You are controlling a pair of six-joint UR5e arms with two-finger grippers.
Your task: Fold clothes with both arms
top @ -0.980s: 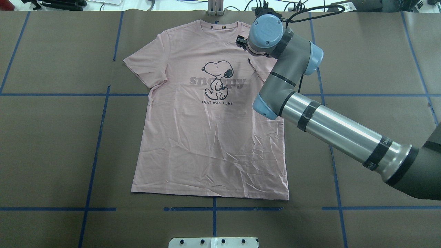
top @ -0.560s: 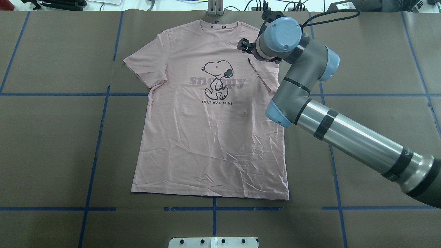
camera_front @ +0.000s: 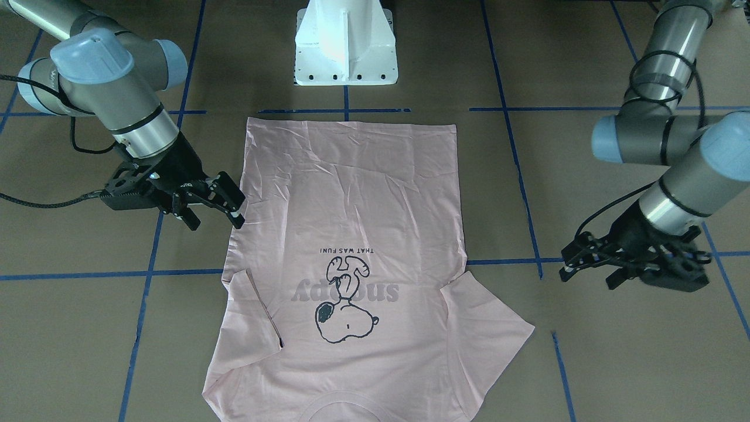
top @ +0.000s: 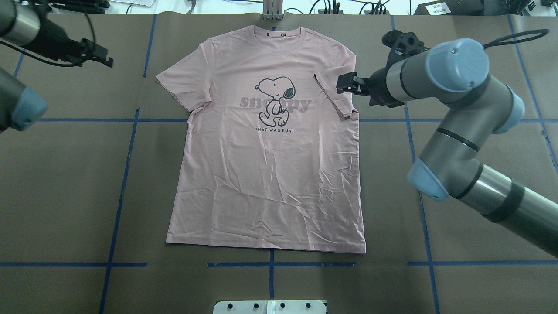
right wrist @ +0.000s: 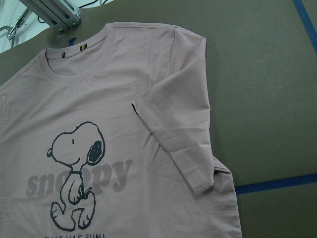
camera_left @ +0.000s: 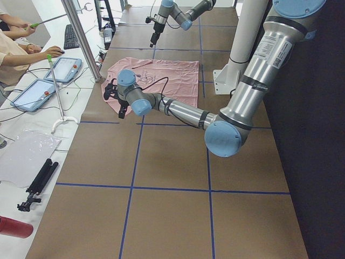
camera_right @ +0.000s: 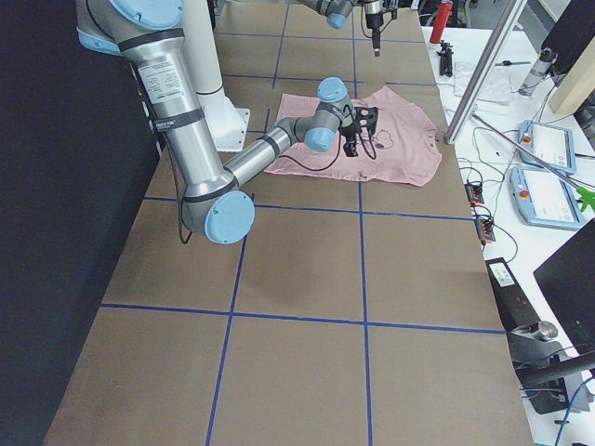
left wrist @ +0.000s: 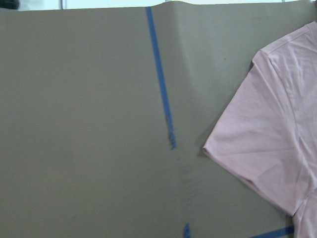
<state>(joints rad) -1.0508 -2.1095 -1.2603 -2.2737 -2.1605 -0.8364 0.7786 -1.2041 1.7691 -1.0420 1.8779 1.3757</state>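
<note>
The pale pink T-shirt [top: 266, 174] lies flat, front up, with the black dog outline [top: 275, 99] and grey lettering showing. Its sleeve on my right side [top: 333, 93] is folded inward over the chest, with the dark tag [right wrist: 133, 104] at its edge. The other sleeve [top: 185, 85] lies spread out and also shows in the left wrist view [left wrist: 262, 144]. My right gripper [top: 346, 83] is open and empty, above the folded sleeve's outer edge; its spread fingers show in the front view [camera_front: 214, 220]. My left gripper [top: 98, 54] is open and empty, left of the shirt, above bare table [camera_front: 567, 264].
The white pedestal base [camera_front: 345, 47] stands at the near edge behind the hem. Blue tape lines [top: 126, 174] cross the brown table cover. An aluminium post [top: 272, 11] stands beyond the collar. Tablets and tools [camera_left: 64, 67] lie on a side bench.
My right arm has drawn back to the right, from over the shoulder near the collar to beside the folded sleeve. My left arm has come into view at the upper left. The shirt has not moved.
</note>
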